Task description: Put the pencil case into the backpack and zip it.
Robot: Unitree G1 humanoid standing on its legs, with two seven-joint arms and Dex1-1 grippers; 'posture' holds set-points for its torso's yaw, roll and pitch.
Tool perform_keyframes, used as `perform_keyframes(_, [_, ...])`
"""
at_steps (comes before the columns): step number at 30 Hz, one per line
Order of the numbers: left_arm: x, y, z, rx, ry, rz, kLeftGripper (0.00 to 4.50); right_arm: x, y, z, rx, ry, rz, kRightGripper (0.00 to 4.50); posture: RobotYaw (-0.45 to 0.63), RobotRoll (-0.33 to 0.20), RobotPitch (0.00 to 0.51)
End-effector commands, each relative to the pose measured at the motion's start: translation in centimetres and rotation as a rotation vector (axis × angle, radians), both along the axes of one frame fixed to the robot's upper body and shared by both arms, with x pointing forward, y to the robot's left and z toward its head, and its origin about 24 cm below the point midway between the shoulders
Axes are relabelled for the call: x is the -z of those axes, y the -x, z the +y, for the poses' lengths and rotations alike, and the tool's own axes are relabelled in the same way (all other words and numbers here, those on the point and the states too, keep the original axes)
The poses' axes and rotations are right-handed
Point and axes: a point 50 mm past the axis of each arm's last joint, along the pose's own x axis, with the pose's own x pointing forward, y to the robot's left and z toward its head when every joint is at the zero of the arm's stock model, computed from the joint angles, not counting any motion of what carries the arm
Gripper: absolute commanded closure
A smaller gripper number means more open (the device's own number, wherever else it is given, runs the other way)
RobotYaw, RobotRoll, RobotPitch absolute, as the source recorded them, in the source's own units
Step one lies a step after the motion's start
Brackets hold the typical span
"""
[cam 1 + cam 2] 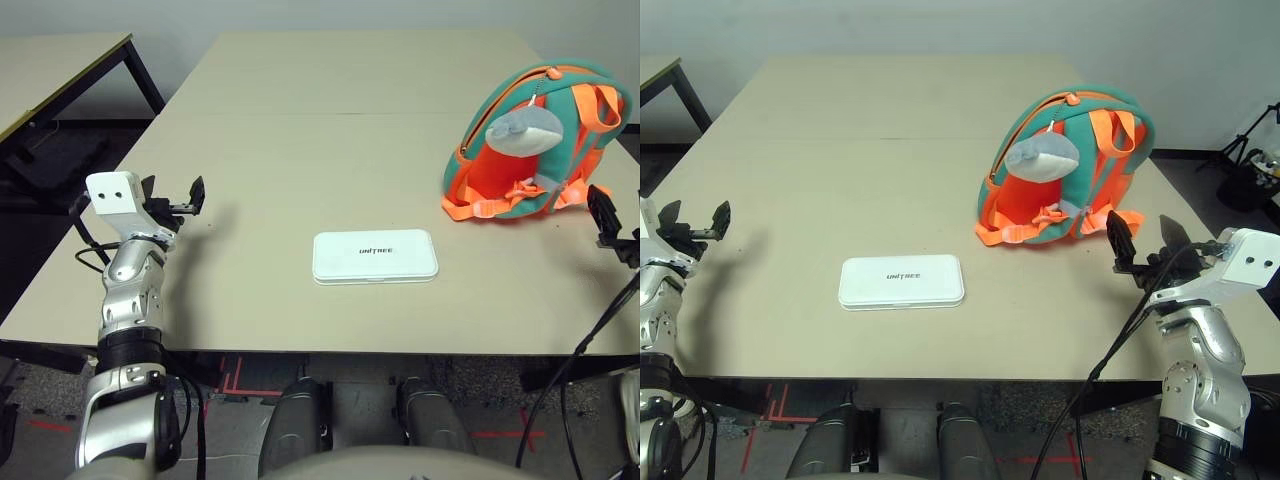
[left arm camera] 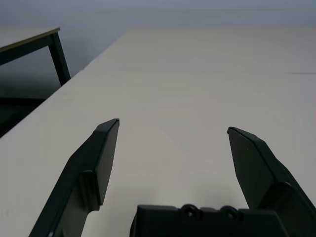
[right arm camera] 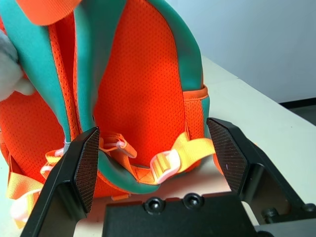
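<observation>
Both black pincers (image 2: 173,126) (image 3: 153,123) gape empty, a flat white rounded case between them, beside the teal-and-orange mesh backpack (image 1: 1065,165)!

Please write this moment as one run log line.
pencil case: on table, outside backpack | left gripper: open, empty | right gripper: open, empty

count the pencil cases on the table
1. The white pencil case lies flat near the table's front edge, between the two pincers and nearer the robot than the backpack. Any inside the backpack would be hidden.
</observation>
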Motion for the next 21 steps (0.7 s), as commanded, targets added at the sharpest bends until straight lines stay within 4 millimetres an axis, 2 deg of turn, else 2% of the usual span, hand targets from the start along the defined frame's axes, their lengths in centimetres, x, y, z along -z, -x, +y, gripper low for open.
perform_keyframes(1, [0.5, 0.1, -0.3, -0.004, 0.017, 0.01, 0.0, -0.2, -0.2, -0.2, -0.011, 0.008, 0.016, 0.05, -0.09, 0.0, 0.067])
perform_keyframes(4, [0.5, -0.4, -1.2, 0.024, 0.032, 0.005, 0.0, -0.7, -0.3, -0.3, -0.023, 0.03, 0.017, 0.05, -0.11, 0.0, 0.068])
perform_keyframes(7, [-1.0, -1.0, -1.5, 0.074, -0.002, -0.024, 0.0, -1.7, -0.5, -0.3, -0.04, 0.051, -0.001, 0.05, -0.12, 0.0, 0.073])
perform_keyframes(10, [-3.8, -2.0, -1.3, 0.154, -0.033, -0.066, 0.0, -2.7, -0.4, 0.4, -0.103, 0.056, 0.024, 0.05, -0.13, 0.0, 0.07])
perform_keyframes(13, [-7.1, -2.6, -1.3, 0.29, -0.007, -0.05, 0.0, -3.7, 0.6, 1.2, -0.206, 0.01, 0.157, 0.05, -0.1, 0.0, 0.052])
perform_keyframes(15, [-8.7, -2.7, -1.6, 0.398, 0.099, 0.042, 0.0, -4.2, 1.5, 1.7, -0.276, -0.067, 0.278, 0.05, -0.09, 0.0, 0.049])
perform_keyframes(17, [-9.4, -2.3, -1.9, 0.499, 0.225, 0.197, 0.0, -4.6, 2.6, 2.4, -0.346, -0.14, 0.403, 0.05, -0.09, 0.0, 0.041])
perform_keyframes(21, [-10.0, 0.6, -3.0, 0.724, 0.4, 0.566, 0.0, -4.9, 4.9, 4.7, -0.557, -0.23, 0.664, 0.05, -0.11, 0.0, 0.041])
